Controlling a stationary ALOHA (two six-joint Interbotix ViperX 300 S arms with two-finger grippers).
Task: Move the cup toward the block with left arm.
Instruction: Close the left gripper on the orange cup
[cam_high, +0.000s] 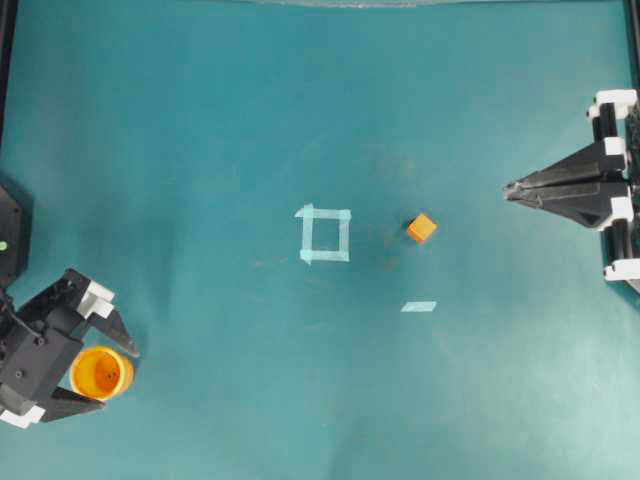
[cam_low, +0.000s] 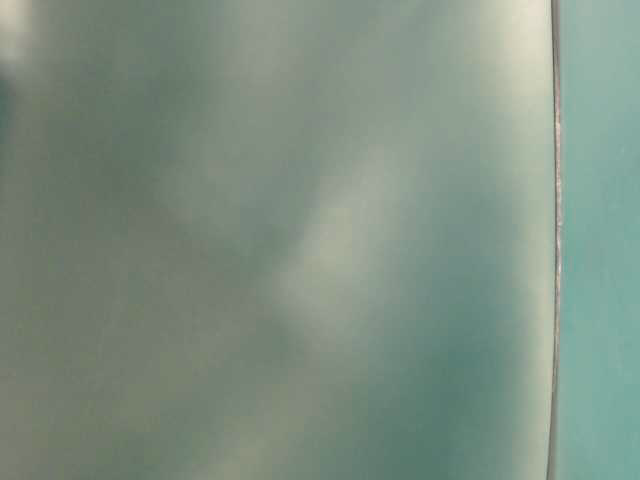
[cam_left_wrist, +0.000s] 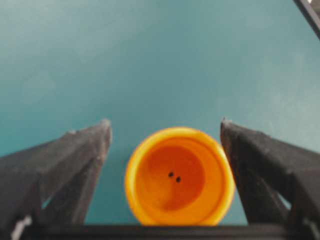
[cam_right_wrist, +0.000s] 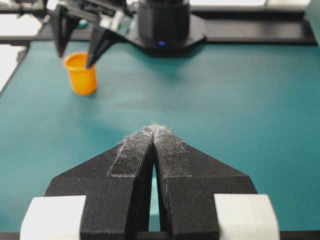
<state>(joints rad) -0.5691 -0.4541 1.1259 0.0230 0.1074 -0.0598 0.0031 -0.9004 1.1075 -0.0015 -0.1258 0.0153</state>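
Observation:
The orange cup (cam_high: 101, 372) with its yellow rim stands upright near the table's front left corner. My left gripper (cam_high: 120, 378) is open and straddles it, one black finger on each side. In the left wrist view the cup (cam_left_wrist: 179, 176) sits deep between the fingers (cam_left_wrist: 85, 150), close to the right one, with a gap on the left. The small orange block (cam_high: 421, 228) lies right of centre, far from the cup. My right gripper (cam_high: 510, 188) is shut and empty at the right edge, its tips (cam_right_wrist: 154, 129) pressed together. The right wrist view shows the cup (cam_right_wrist: 81, 74) far off.
A square of pale tape (cam_high: 325, 234) marks the middle of the teal table, left of the block. A short tape strip (cam_high: 419, 306) lies below the block. The table-level view is a blur of grey-green and shows nothing usable.

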